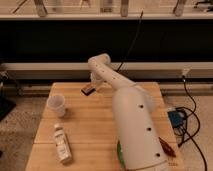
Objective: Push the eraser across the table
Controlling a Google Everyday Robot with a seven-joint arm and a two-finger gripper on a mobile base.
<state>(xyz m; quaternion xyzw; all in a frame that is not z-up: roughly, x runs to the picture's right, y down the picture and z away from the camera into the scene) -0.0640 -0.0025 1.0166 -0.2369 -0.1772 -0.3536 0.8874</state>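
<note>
Just left of the claw, near the far edge of the light wooden butcher-block worktop, lies the small flat dark eraser. I cannot tell the claw's state. Keep it low and push steadily, well clear of the white cup.

No legible text anywhere — not even on the bottle label.

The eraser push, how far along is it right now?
Done: the arm is stretched to the far side of the table, with the gripper down beside the eraser. In hand: the gripper looks to be at the eraser, pushing it. Left: the rest of the push; the eraser sits near the far edge, with the cup off to one side.
</note>
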